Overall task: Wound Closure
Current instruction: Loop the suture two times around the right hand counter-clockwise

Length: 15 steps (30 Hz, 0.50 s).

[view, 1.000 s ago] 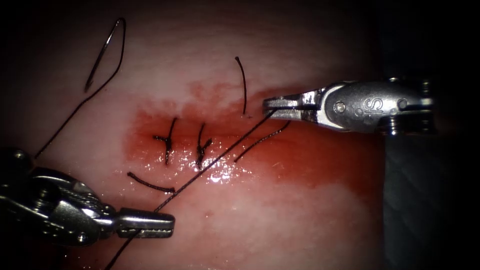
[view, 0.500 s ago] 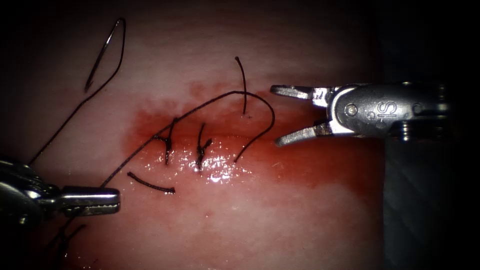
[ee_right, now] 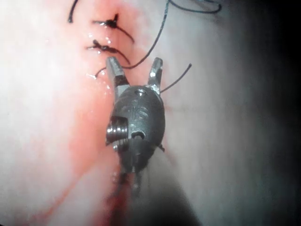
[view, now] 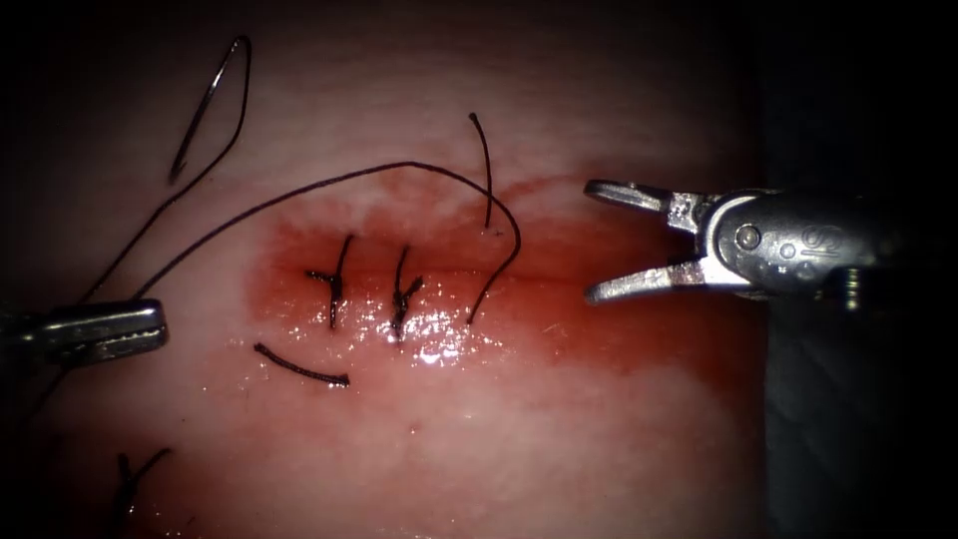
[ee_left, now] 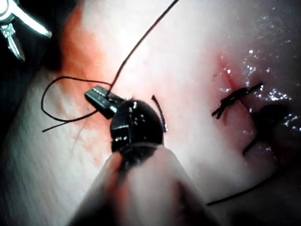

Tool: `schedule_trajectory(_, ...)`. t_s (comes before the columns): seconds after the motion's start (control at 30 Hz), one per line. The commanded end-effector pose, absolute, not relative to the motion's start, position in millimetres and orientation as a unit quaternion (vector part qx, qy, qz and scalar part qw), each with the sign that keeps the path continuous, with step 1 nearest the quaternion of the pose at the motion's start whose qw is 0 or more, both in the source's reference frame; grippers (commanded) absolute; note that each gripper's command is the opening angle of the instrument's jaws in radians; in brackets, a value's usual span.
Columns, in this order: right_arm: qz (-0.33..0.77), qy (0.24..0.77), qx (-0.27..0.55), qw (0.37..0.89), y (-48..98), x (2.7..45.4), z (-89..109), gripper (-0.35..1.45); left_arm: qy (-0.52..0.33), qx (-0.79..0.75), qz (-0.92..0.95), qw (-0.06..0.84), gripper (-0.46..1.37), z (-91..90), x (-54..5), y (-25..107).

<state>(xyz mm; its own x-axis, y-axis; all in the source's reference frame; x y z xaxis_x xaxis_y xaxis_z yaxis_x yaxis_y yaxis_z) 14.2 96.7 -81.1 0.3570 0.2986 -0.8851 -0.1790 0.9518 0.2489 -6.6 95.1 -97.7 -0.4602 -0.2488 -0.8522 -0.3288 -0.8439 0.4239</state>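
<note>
the tissue point(view: 519, 439) lies under both tools, with the cut point(view: 419, 274) running across it in a patch of red fluid point(view: 619, 329). two finished stitches point(view: 335, 282) cross the cut side by side toward its left end. the needle point(view: 205, 105) lies free on the tissue, far to the left of and above the cut, held by neither tool and not in the tissue. one long thread point(view: 329, 185) runs from the needle down to the left tool point(view: 100, 331), then arcs over the stitches and enters the tissue at the cut just right of the second stitch. the left tool's jaws are closed on this thread, as seen in the left wrist view point(ee_left: 101, 97). the right tool point(view: 614, 240) sits right of the stitches with its jaws spread wide, gripping nothing; the right wrist view point(ee_right: 135, 70) shows the same. i count two loose thread ends near the cut: one upright point(view: 485, 170) above it, one point(view: 299, 367) lying below the first stitch. a further dark bit of thread point(view: 130, 474) lies far below to the left.
</note>
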Motion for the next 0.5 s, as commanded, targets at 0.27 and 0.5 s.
schedule_trajectory(0.27,0.151,0.551,0.06,0.819,96.3,14.1,-81.2,1.02,0.272,-0.518,0.811,0.027,-0.35,-95.5,-6.9,95.8)
schedule_trajectory(0.5,0.15,0.551,0.06,0.819,96.2,13.9,-80.9,1.0,0.27,-0.517,0.812,0.028,-0.35,-95.3,-7.0,95.6)
